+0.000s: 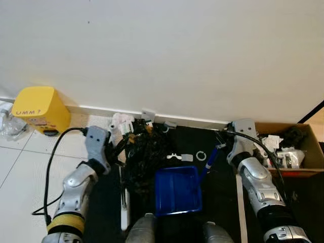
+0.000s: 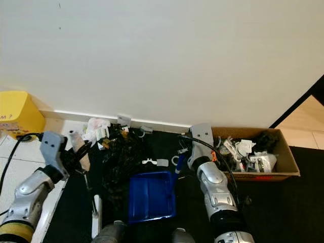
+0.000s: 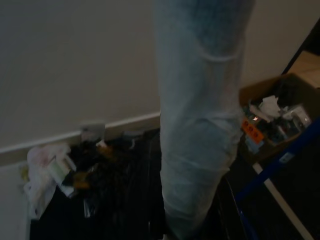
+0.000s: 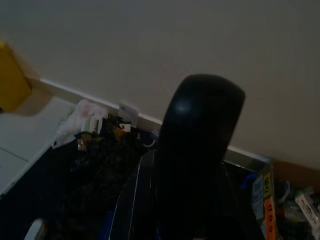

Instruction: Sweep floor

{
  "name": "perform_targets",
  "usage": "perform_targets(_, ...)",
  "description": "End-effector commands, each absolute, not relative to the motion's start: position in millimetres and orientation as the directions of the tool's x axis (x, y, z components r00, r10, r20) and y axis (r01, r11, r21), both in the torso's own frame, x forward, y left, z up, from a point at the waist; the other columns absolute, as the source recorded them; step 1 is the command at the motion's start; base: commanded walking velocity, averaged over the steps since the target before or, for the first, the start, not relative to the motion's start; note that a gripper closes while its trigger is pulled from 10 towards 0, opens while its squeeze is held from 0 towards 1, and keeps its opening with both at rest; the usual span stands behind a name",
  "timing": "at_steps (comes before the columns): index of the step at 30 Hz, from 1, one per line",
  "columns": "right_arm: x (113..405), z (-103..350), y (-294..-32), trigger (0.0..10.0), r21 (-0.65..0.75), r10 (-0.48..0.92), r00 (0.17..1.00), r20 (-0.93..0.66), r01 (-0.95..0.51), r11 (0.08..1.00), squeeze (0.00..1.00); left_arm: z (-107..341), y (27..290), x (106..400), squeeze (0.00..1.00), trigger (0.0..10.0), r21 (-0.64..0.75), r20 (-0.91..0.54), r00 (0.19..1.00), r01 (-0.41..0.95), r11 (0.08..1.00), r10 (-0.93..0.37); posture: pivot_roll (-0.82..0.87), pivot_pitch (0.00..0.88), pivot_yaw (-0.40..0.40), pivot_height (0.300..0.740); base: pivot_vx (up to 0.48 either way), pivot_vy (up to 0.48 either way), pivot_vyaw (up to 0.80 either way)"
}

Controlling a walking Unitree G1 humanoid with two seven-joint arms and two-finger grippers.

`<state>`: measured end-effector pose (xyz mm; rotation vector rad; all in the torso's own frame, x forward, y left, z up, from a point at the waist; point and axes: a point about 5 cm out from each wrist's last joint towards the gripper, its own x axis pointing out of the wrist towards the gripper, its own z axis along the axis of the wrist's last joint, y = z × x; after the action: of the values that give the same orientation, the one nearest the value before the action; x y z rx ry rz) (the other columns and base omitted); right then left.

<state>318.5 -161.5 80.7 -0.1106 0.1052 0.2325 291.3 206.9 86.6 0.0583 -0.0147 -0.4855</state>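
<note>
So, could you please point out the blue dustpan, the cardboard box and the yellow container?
blue dustpan (image 1: 177,190): left eye view, middle of its pan.
cardboard box (image 2: 289,161): right eye view, its right wall.
yellow container (image 1: 41,107): left eye view, its front face.

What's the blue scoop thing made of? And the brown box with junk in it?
The blue dustpan looks like glossy moulded plastic: light glints off its smooth rim. The brown box looks like plain matte cardboard, with thin, raw tan walls.
</note>
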Motion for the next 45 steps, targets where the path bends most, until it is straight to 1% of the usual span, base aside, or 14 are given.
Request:
perform_targets(1,318.7,79.1,-162.4,10.0,-0.143,0.228,0.963,-0.148,-0.248,0.958,0.0,91.7,191.6,294.0,0.0,10.0,0.05,0.057,0.861,0.503,0.863,-0.506,0.11,0.147,0.003,0.74,0.0,0.0,0.0)
perform_targets(12,322.7,84.0,-154.8,10.0,-0.136,0.267,0.953,-0.142,-0.286,0.949,0.0,88.1,145.5,302.0,0.0,10.0,-0.021,0.096,0.8,0.596,0.803,-0.592,0.11,0.145,0.002,0.74,0.0,0.0,0.0)
perform_targets(14,322.7,84.1,-153.9,10.0,-0.117,0.265,0.954,-0.138,-0.282,0.952,0.0,95.1,125.4,302.8,0.0,10.0,-0.059,0.142,0.773,0.63,0.775,-0.618,0.11,0.148,0.005,0.74,0.0,0.0,0.0)
perform_targets(17,322.0,83.6,-153.3,10.0,-0.107,0.262,0.955,-0.135,-0.277,0.955,0.0,105.8,109.8,303.0,0.0,10.0,-0.093,0.198,0.745,0.661,0.745,-0.637,0.11,0.149,0.005,0.74,0.0,0.0,0.0)
perform_targets(23,320.5,82.2,-153.1,10.0,-0.098,0.256,0.957,-0.136,-0.271,0.958,0.0,123.8,104.2,300.4,0.0,10.0,-0.114,0.261,0.699,0.707,0.698,-0.666,0.11,0.154,0.016,0.74,0.0,0.0,0.0)
perform_targets(27,319.2,79.6,-154.7,10.0,-0.087,0.244,0.959,-0.141,-0.258,0.962,0.0,147.7,116.3,293.6,0.0,10.0,-0.078,0.307,0.639,0.756,0.65,-0.706,0.13,0.157,0.022,0.74,0.0,0.0,0.0)
perform_targets(31,319.1,79.3,-154.2,10.0,-0.081,0.242,0.96,-0.14,-0.254,0.964,0.0,164.8,137.5,291.1,0.0,10.0,-0.022,0.317,0.638,0.745,0.667,-0.702,0.14,0.159,0.026,0.74,0.0,0.0,0.0)
perform_targets(32,318.5,78.8,-153.4,10.0,-0.078,0.242,0.96,-0.138,-0.254,0.964,0.0,174.5,154.0,289.2,0.0,10.0,0.018,0.314,0.652,0.722,0.691,-0.69,0.15,0.162,0.028,0.74,0.0,0.0,0.0)
perform_targets(35,318.0,78.2,-152.7,10.0,-0.073,0.243,0.96,-0.138,-0.255,0.964,0.0,181.4,167.3,287.4,0.0,10.0,0.05,0.31,0.667,0.7,0.712,-0.678,0.15,0.162,0.028,0.74,0.0,0.0,0.0)
perform_targets(37,316.8,76.6,-152.1,10.0,-0.071,0.246,0.959,-0.142,-0.258,0.964,0.0,191.0,191.5,283.6,0.0,10.0,0.099,0.292,0.7,0.655,0.749,-0.651,0.15,0.165,0.024,0.74,0.0,0.0,0.0)
perform_targets(38,316.8,76.6,-152.1,10.0,-0.071,0.246,0.959,-0.142,-0.258,0.964,0.0,191.0,191.5,283.6,0.0,10.0,0.099,0.292,0.7,0.655,0.749,-0.651,0.15,0.165,0.024,0.74,0.0,0.0,0.0)
perform_targets(40,316.3,75.2,-152.5,10.0,-0.072,0.247,0.958,-0.149,-0.26,0.963,0.0,196.3,211.9,279.5,0.0,10.0,0.12,0.268,0.728,0.624,0.772,-0.631,0.16,0.166,0.021,0.74,0.0,0.0,0.0)
perform_targets(44,317.6,75.1,-152.7,10.0,-0.075,0.252,0.956,-0.153,-0.265,0.961,0.0,182.7,240.0,277.8,0.0,10.0,0.182,0.164,0.797,0.555,0.812,-0.581,0.16,0.165,0.01,0.74,0.0,0.0,0.0)
perform_targets(45,317.6,75.1,-152.7,10.0,-0.075,0.252,0.956,-0.153,-0.265,0.961,0.0,182.7,240.0,277.8,0.0,10.0,0.182,0.164,0.797,0.555,0.812,-0.581,0.16,0.165,0.01,0.74,0.0,0.0,0.0)
